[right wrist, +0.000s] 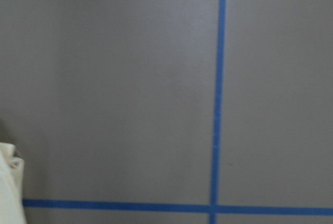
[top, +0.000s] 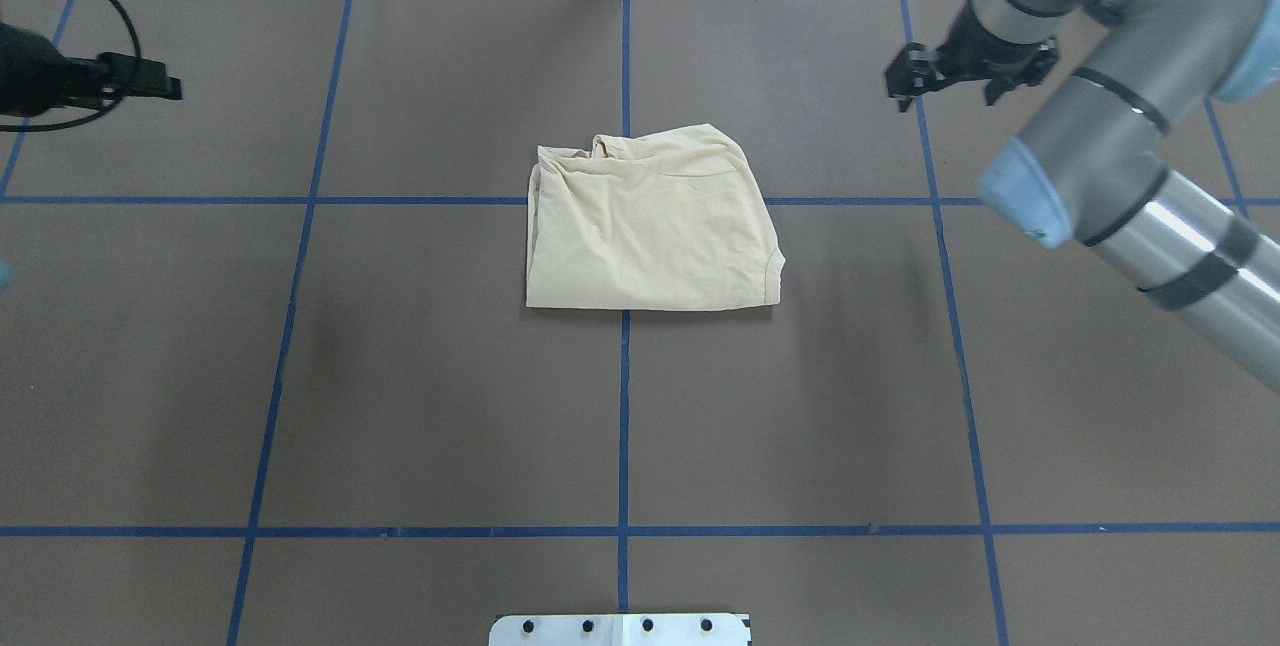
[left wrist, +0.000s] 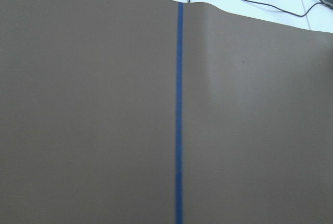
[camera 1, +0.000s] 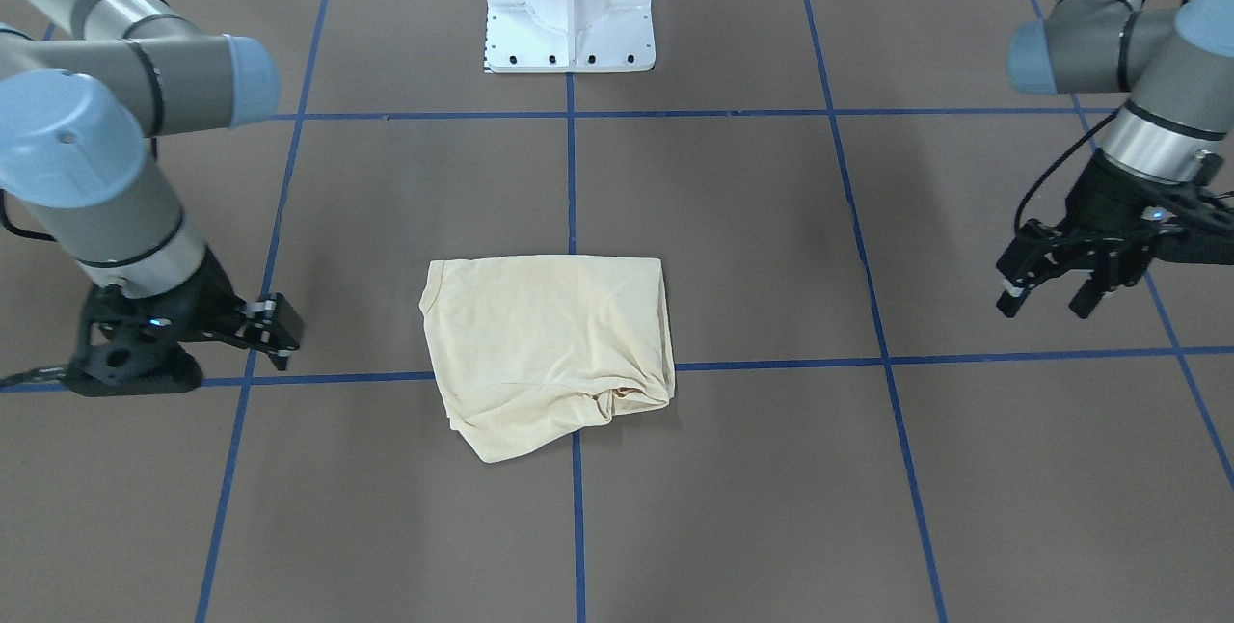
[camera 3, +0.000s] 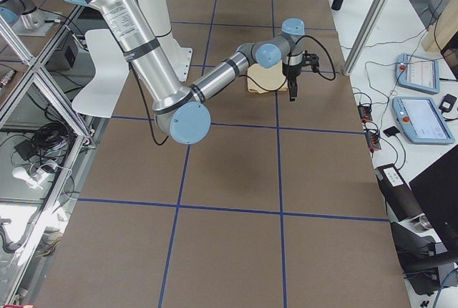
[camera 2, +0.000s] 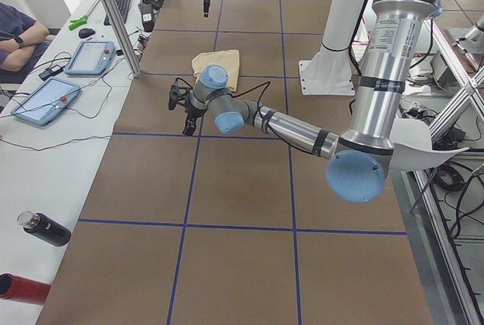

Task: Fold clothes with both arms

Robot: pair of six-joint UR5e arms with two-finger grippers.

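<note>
The pale cream-yellow shirt (camera 1: 549,343) (top: 650,226) lies folded into a rough rectangle at the middle of the brown table, with bunched edges on its far side from the robot. No gripper touches it. My left gripper (camera 1: 1049,297) (top: 150,82) hangs open and empty above the table, well off to the shirt's side. On the other side, my right gripper (camera 1: 278,329) (top: 905,78) hovers well above the table and looks open, holding nothing. A corner of the shirt (right wrist: 8,182) shows in the right wrist view. The left wrist view shows bare table, tape and part of the white bench with cables.
Blue tape lines (top: 625,426) divide the brown table into squares. The white pedestal base (camera 1: 569,15) stands at the robot's edge. Control tablets (camera 2: 45,98), cables, bottles (camera 2: 41,228) and a person's arm (camera 2: 15,34) are on the white bench past the table's far edge.
</note>
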